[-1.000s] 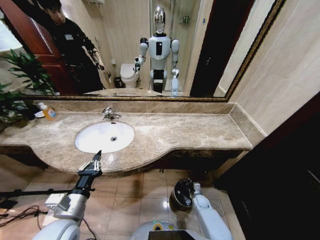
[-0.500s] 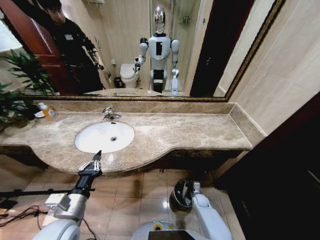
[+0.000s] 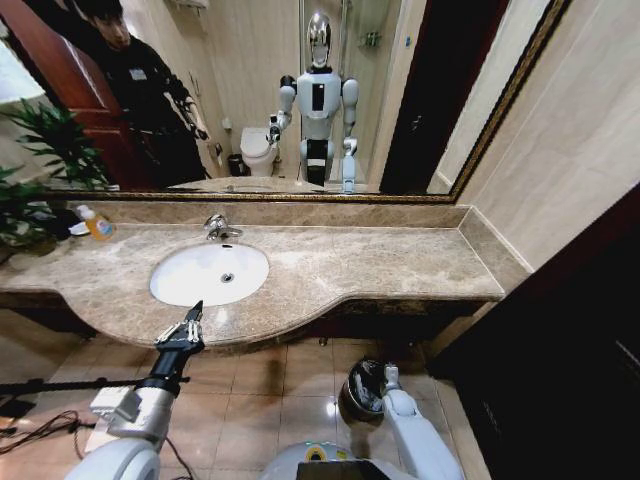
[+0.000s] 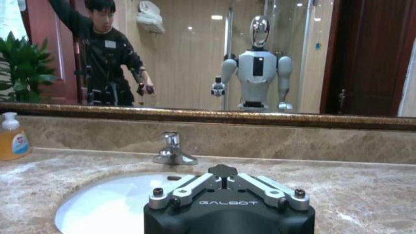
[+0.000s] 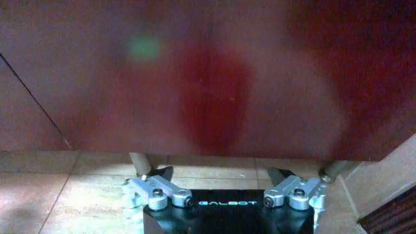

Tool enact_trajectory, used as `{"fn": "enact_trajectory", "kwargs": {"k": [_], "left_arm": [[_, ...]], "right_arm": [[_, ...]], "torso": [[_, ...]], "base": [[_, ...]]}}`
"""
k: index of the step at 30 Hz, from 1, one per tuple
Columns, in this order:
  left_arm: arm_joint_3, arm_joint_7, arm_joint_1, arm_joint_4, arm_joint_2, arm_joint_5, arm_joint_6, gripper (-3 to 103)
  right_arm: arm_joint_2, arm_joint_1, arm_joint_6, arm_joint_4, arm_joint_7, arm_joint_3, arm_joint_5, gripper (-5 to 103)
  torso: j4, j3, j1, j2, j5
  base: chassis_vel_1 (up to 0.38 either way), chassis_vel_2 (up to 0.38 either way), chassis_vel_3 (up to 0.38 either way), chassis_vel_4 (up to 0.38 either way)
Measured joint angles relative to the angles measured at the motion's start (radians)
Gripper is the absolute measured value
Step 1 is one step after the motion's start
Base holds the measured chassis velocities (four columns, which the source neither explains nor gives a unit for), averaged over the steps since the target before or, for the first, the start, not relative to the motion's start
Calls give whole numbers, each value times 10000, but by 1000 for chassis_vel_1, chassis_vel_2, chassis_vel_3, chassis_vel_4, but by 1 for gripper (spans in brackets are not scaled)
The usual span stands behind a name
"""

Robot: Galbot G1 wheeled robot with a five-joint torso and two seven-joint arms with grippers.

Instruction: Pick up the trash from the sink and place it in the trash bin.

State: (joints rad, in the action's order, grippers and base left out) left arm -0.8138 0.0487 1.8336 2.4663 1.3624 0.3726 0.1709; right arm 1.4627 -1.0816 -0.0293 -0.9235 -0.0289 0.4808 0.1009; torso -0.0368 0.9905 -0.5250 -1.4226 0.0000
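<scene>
The white oval sink (image 3: 180, 285) is set in the marble countertop (image 3: 380, 265), and its basin (image 4: 97, 209) looks bare; the trash is out of view. My left gripper (image 3: 196, 309) is shut and hangs at the counter's front edge, just short of the sink, pointing toward the faucet (image 4: 171, 151). In the left wrist view the left gripper (image 4: 223, 170) has its linkages folded together. Down on the floor, my right gripper (image 3: 377, 376) hangs beside the dark round trash bin (image 3: 350, 397). In the right wrist view the right gripper (image 5: 218, 176) is open and holds nothing.
An orange soap bottle (image 3: 97, 223) and a potted plant (image 3: 30, 200) stand at the counter's left end. A dark cabinet (image 3: 560, 350) rises on the right. Cables (image 3: 35, 425) lie on the tile floor at the left. The counter's brown front panel (image 5: 215, 87) faces the right gripper.
My right arm has shifted slightly beside the trash bin. The left arm has not moved.
</scene>
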Motion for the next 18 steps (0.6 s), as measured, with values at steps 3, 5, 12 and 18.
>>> {"fn": "enact_trajectory", "kwargs": {"k": [3, 5, 12, 18], "left_arm": [[0, 0, 0, 0, 0, 0, 0, 0], [0, 0, 0, 0, 0, 0, 0, 0], [0, 0, 0, -1, 0, 0, 0, 0], [0, 0, 0, 0, 0, 0, 0, 0]], "right_arm": [[-9, -12, -2, 0, -14, 1, -8, 100], [-29, -30, -103, 14, -9, -3, -24, 100], [-168, -185, -285, -14, -74, 0, -192, 100], [-332, -496, -44, -661, -162, 12, 77, 100]], "torso": [[0, 0, 0, 0, 0], [0, 0, 0, 0, 0], [0, 0, 0, 0, 0], [1, 0, 0, 0, 0]], "base": [[0, 0, 0, 0], [0, 0, 0, 0], [0, 0, 0, 0], [0, 0, 0, 0]]}}
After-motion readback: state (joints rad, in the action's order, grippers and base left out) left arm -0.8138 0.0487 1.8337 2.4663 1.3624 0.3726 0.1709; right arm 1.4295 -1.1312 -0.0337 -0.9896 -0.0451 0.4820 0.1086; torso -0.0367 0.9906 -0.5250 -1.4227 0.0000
